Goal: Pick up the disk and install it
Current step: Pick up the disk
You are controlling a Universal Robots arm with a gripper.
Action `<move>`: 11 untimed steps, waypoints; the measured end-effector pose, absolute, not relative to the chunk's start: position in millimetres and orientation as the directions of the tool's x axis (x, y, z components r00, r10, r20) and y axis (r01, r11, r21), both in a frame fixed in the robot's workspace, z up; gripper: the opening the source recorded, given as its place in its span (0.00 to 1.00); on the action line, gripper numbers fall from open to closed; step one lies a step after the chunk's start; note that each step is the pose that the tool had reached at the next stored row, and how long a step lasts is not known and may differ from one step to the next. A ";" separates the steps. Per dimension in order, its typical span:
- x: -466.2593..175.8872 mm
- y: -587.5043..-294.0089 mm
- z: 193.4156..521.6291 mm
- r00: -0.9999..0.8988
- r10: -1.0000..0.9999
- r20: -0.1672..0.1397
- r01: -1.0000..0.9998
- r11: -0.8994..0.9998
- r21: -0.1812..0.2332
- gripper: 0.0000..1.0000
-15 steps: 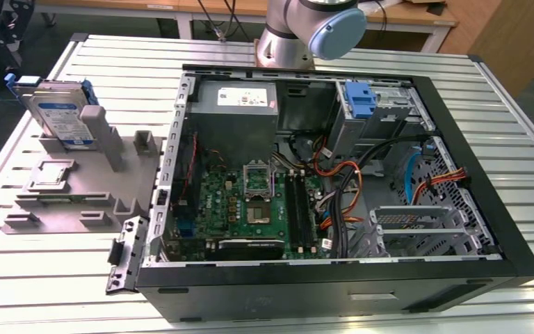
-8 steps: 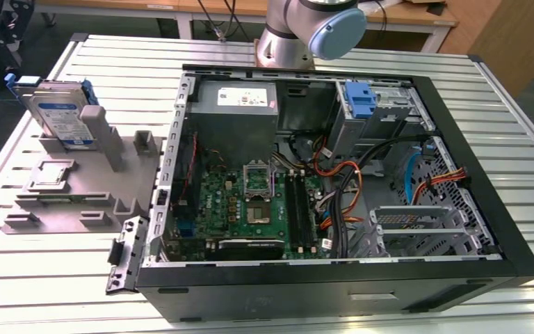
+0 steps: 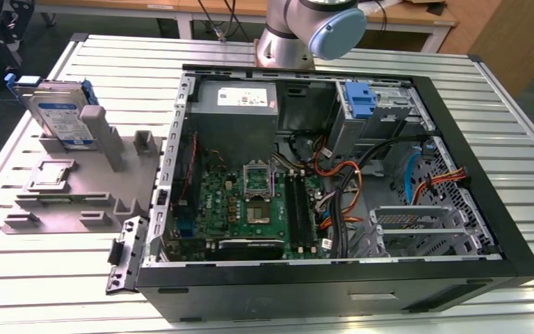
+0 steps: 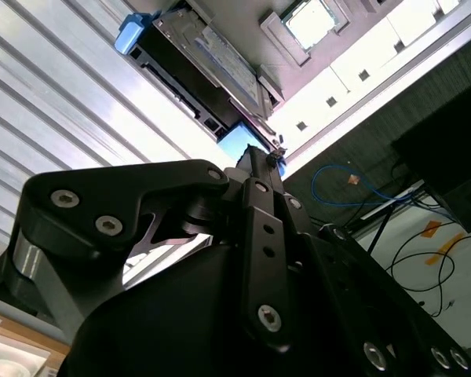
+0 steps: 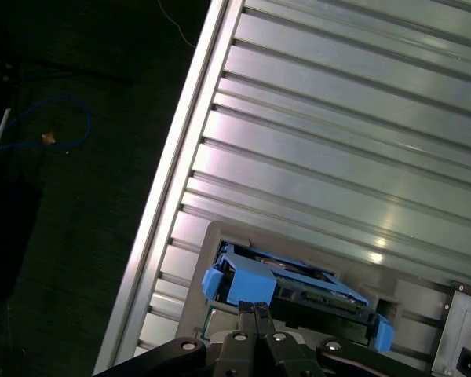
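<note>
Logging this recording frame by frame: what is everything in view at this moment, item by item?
disk: one, silver-grey with a blue frame, upright in the fixture at the exterior view's left
fixture: one, grey, on the table beside the case
computer case: one, black, open, mid-table, board and cables exposed
metal box: one, grey with a white sticker, inside the case
latch piece: one, blue, upright inside the case
table: one, silver, slatted
arm: one, grey with a blue cap, beyond the case
gripper: one, black, shut, empty, pointing at the disk
</note>
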State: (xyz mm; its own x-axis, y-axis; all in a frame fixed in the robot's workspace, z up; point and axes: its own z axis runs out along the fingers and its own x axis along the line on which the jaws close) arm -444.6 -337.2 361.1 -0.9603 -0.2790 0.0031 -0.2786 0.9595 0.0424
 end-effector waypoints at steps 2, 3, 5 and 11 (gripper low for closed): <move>-444.6 -337.2 361.1 -0.960 -0.279 0.003 -0.279 0.959 0.042 0.10; -444.6 -337.2 361.1 -0.960 -0.279 0.003 -0.279 0.959 0.042 0.10; -444.6 -337.2 361.1 -0.960 -0.279 0.003 -0.279 0.959 0.042 0.10; -444.6 -337.2 361.0 -0.957 -0.290 0.003 -0.290 0.956 0.042 0.10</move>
State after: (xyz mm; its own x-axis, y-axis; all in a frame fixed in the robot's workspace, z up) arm -444.6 -337.2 361.0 -0.9570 -0.2901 0.0031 -0.2897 0.9562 0.0424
